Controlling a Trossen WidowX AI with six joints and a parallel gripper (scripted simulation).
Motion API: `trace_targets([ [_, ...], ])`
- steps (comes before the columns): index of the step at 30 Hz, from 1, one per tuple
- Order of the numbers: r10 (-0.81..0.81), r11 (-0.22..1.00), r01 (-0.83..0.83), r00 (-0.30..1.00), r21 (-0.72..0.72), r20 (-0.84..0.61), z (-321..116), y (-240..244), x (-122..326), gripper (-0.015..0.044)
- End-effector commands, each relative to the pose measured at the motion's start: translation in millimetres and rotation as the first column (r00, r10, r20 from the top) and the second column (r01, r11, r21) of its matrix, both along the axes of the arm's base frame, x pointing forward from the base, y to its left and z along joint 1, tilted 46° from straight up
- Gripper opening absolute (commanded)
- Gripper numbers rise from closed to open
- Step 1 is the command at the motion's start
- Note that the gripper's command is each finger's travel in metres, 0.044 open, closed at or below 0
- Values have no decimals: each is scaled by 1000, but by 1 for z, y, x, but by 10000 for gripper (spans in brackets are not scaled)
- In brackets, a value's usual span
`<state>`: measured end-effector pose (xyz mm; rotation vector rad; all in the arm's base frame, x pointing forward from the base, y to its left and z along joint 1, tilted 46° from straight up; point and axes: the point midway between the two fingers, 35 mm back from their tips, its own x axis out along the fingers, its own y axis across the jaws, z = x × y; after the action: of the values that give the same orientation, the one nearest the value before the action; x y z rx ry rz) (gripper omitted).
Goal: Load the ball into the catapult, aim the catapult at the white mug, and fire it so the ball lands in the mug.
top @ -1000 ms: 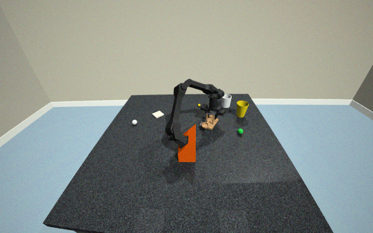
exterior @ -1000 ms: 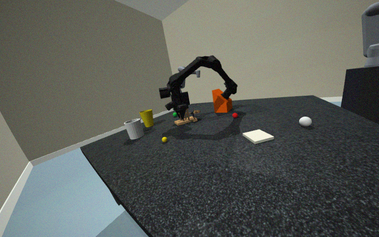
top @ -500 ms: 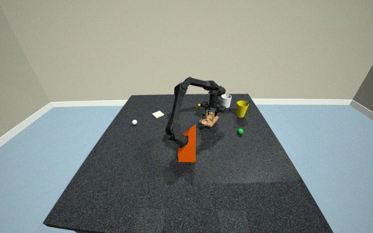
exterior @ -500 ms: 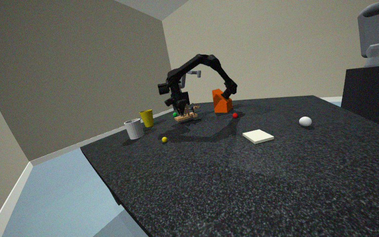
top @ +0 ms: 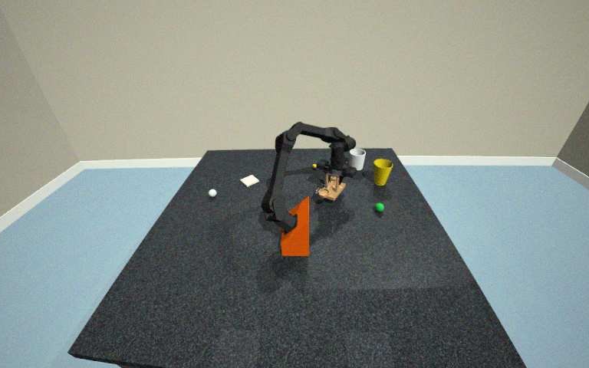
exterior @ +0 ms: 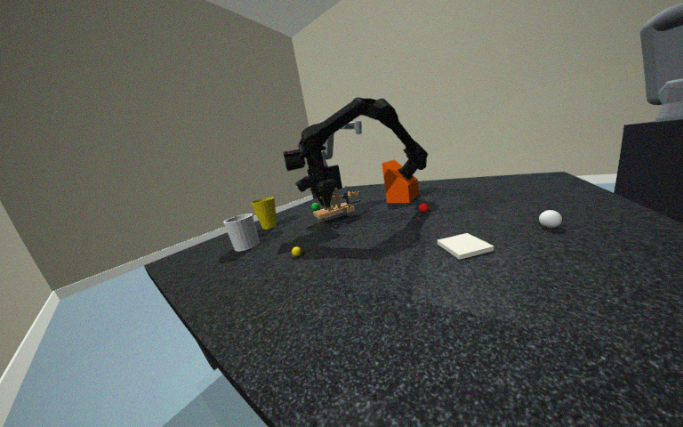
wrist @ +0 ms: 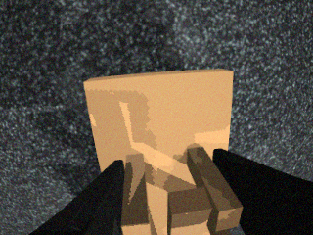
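The wooden catapult [top: 340, 189] [exterior: 334, 213] [wrist: 186, 103] is under the arm, right of centre in the top view. My gripper [top: 333, 175] [exterior: 326, 203] [wrist: 168, 163] points down and is shut on the catapult's uprights, with one finger on each outer side. The base looks very slightly raised, but contact with the table is hard to tell. No ball shows in its spoon. The white mug [top: 357, 160] [exterior: 243, 233] stands upright behind the catapult. A white ball [top: 212, 193] [exterior: 550, 219] lies at the far left in the top view.
A yellow cup [top: 382, 173] [exterior: 265, 213] stands near the white mug. Small yellow [top: 314, 165] [exterior: 296, 252], green [top: 379, 207] [exterior: 315, 205] and red [exterior: 422, 207] balls lie around. A cream square block [top: 249, 181] [exterior: 464, 245] lies left of the arm; an orange wedge [top: 301, 239] [exterior: 399, 188] stands by its base.
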<state>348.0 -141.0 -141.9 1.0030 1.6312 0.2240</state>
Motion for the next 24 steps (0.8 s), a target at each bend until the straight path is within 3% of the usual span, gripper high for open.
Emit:
trace_targets([
  [1,-17,1000,17,1000,-4,10,-1,-1,2,0],
  [22,-4,1000,4,1000,1,-1,-19,18,1,0],
  [24,-4,1000,4,1000,1,-1,-19,18,1,53],
])
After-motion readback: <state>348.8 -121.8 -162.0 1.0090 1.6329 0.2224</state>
